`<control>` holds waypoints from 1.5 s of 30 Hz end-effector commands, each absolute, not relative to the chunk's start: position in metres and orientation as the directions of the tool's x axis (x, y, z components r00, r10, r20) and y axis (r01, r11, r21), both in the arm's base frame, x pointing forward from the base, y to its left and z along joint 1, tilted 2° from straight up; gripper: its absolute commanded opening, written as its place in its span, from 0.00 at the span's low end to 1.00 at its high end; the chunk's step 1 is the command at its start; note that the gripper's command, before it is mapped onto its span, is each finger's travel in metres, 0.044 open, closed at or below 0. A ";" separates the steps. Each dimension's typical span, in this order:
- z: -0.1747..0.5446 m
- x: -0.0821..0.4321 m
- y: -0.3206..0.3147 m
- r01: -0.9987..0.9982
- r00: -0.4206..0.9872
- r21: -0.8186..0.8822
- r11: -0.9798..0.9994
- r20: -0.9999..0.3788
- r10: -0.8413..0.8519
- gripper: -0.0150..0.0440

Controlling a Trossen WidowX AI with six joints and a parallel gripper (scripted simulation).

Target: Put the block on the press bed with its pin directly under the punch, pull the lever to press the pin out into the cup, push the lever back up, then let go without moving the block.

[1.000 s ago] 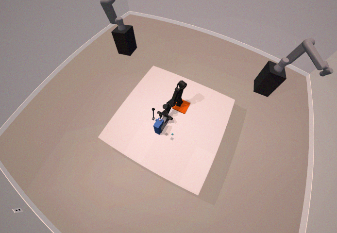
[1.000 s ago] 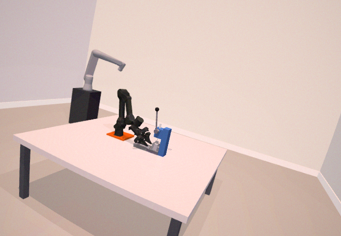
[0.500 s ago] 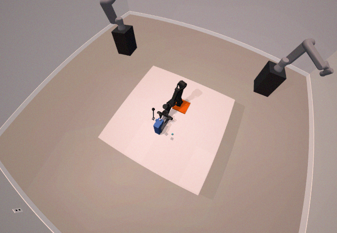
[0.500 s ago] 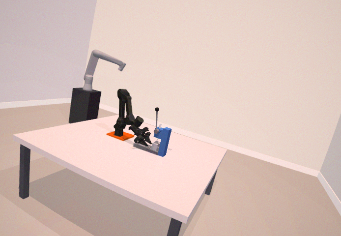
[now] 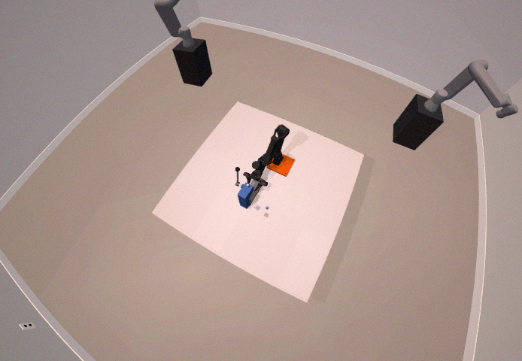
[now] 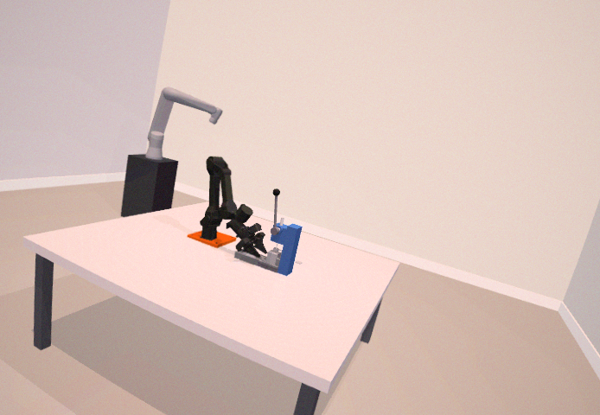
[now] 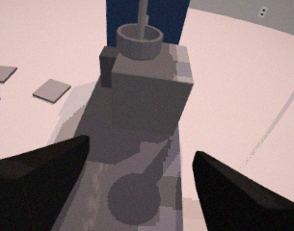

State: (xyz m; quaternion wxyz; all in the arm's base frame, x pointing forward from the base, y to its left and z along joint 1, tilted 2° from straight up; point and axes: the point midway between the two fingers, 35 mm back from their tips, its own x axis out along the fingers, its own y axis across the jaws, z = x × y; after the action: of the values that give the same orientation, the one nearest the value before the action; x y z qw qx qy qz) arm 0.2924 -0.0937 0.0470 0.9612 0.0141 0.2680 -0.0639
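"starting at the left of the exterior view, what's there?"

"the orange base plate (image 5: 286,166) (image 6: 222,239), flat and hard-edged, then the black gripper (image 5: 256,180) (image 6: 261,253) (image 7: 142,150). its fingers stand wide apart, angular and tapered, with nothing between them."

"and the block (image 6: 272,257) (image 7: 151,103)?"

"on the grey press bed (image 6: 245,256) (image 7: 95,192), upright, beyond the fingertips. plain grey, square-edged, with a round collar (image 7: 139,48) on top and a thin rod (image 7: 143,14) reaching into it. whether that's perfectly centred, i can't tell."

"how would it handle?"

"stiff and fairly light, i'd guess, maybe slick on smooth faces. if it needs a nudge, take the two flat sides low down, squarely, and leave the collar alone."

"further right?"

"the lever (image 5: 237,176) (image 6: 275,210), a slim metal rod standing up with a round black knob (image 5: 237,169) (image 6: 276,192). then the blue press frame (image 5: 244,198) (image 6: 290,254) (image 7: 175,19), boxy and matte. pressing looks like it's still to do; i'd back off straight, so neither finger drags the block, then go for the knob."
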 end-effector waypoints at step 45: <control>0.359 0.302 -0.153 0.128 0.717 -0.022 0.992 -0.689 -0.108 1.00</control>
State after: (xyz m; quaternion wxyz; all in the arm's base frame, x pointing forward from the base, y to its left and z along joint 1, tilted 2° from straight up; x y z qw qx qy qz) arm 0.3044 -0.1516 0.3454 0.9298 0.0136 0.3619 -0.0662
